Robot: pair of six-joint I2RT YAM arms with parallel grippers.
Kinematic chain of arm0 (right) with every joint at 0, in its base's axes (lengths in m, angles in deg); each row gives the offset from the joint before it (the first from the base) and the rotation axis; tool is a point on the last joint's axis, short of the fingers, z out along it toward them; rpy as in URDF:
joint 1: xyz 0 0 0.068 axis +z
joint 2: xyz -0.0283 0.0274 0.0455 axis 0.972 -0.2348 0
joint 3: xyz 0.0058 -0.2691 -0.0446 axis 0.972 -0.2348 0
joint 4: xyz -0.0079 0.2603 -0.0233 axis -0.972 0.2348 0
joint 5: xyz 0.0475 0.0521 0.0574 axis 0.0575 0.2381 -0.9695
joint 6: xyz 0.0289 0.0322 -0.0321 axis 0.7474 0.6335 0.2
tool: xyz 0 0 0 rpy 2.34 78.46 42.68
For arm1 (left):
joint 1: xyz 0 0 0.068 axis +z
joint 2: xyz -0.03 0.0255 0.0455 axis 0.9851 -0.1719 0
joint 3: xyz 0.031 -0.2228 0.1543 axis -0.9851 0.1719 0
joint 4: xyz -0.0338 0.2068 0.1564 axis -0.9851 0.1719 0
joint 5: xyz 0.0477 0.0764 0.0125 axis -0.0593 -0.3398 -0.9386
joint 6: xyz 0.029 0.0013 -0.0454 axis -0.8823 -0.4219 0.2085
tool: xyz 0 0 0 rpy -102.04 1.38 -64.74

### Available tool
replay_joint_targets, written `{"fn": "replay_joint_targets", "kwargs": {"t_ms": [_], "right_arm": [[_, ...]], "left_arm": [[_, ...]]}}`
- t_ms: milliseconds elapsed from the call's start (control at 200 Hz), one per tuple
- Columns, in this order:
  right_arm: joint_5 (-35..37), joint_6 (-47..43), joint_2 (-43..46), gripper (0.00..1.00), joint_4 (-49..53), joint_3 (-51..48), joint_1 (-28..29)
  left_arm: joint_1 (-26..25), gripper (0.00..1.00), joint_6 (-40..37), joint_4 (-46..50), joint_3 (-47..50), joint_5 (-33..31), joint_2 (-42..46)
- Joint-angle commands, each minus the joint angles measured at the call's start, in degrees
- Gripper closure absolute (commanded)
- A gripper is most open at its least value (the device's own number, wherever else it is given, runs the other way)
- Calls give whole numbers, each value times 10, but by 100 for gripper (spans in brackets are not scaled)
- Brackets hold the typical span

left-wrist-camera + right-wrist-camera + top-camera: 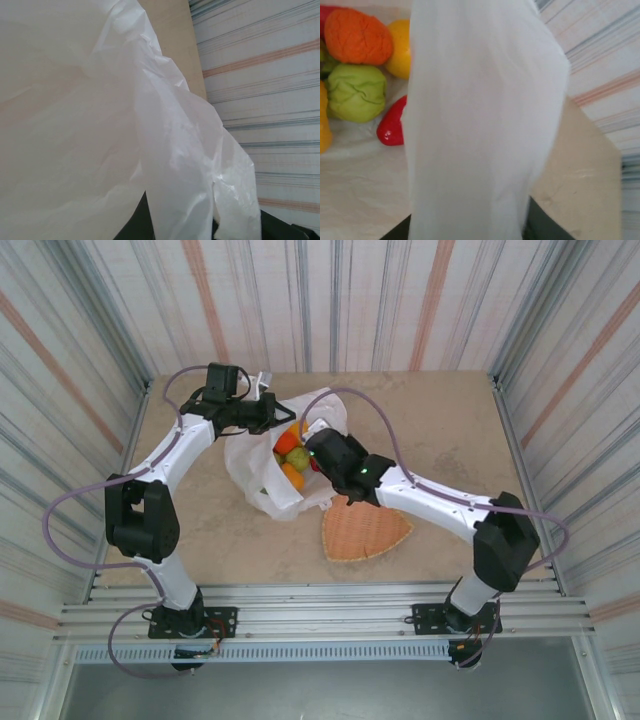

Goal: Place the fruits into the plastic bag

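fruits in the bag — both hands at its mouth

my left hand (266, 412) is clamped narrow on the far rim of the plastic bag (250, 468), which lies open mid-desk (450, 430). the fruits (291, 460) sit heaped inside it — orange, green, red. the woven tray (365, 530) just beside it carries none that i can see. my right hand (318, 443) is at the mouth's right side with bag film between its fingers; whether it grips i cannot tell. i judge loading nearly done; next calls for a firm pinch there without tipping fruit out.
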Motion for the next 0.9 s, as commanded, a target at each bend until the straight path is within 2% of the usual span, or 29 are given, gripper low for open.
{"fn": "replay_joint_targets", "kwargs": {"t_ms": [0,95,195,376,541,636,767,842,892], "right_arm": [[-80,61,37,77,-8,-20,-22],[-158,99,53,84,-22,-38,-46],[-227,142,58,93,-36,-51,-68],[-270,167,59,100,-59,-56,-79],[-288,167,54,100,-62,-47,-83],[-295,170,52,100,-66,-48,-84],[-298,171,49,100,-71,-48,-86],[-301,172,48,100,-73,-49,-89],[-305,172,48,100,-75,-51,-91]], "left_arm": [[4,99,-5,10,5,-5,-10],[1,88,-7,8,1,1,-11],[-4,76,-25,-34,16,1,17],[-10,43,-74,-112,75,-61,93],[-8,27,-100,-107,84,-150,145],[-9,22,-101,-103,93,-204,181],[-14,22,-95,-41,81,-278,213],[-14,22,-74,0,88,-291,228],[-14,22,-54,25,100,-272,240]]}}
